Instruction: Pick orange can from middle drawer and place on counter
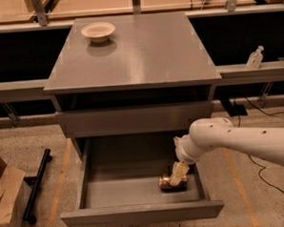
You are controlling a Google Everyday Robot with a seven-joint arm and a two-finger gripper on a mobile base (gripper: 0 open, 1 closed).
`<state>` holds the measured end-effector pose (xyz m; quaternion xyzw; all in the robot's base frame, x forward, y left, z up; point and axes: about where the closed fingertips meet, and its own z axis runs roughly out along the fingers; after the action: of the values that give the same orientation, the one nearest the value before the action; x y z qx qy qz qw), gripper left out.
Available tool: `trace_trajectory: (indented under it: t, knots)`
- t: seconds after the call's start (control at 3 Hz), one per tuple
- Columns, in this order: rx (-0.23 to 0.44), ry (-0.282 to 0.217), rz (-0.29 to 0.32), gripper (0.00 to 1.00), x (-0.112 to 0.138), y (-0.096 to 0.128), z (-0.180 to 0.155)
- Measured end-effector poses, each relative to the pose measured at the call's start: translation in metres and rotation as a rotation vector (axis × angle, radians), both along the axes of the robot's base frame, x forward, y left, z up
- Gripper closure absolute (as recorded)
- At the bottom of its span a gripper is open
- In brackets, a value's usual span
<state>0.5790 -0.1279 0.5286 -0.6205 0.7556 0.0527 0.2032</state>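
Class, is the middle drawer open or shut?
Open: the drawer is pulled out, showing its floor, the can inside and the tool at the can.

No readable txt, labels, brands or nos. anywhere. Print on the can (164, 183) is just brownish mottling, nothing legible. Can lies in the drawer (137, 214), front-right part. Gripper (178, 178) is down inside the drawer too, right at the can.
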Motion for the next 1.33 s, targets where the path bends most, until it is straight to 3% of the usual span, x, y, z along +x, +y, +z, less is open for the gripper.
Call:
trace_trajectory:
  t: [0.33,1.0,1.33]
  knots:
    - [0.004,0.049,-0.010,0.00,0.006,0.002,-0.047]
    - [0.099,0.142,-0.092,0.01,-0.001,0.000,-0.122]
    - [0.143,0.179,-0.125,0.22,-0.005,0.002,-0.141]
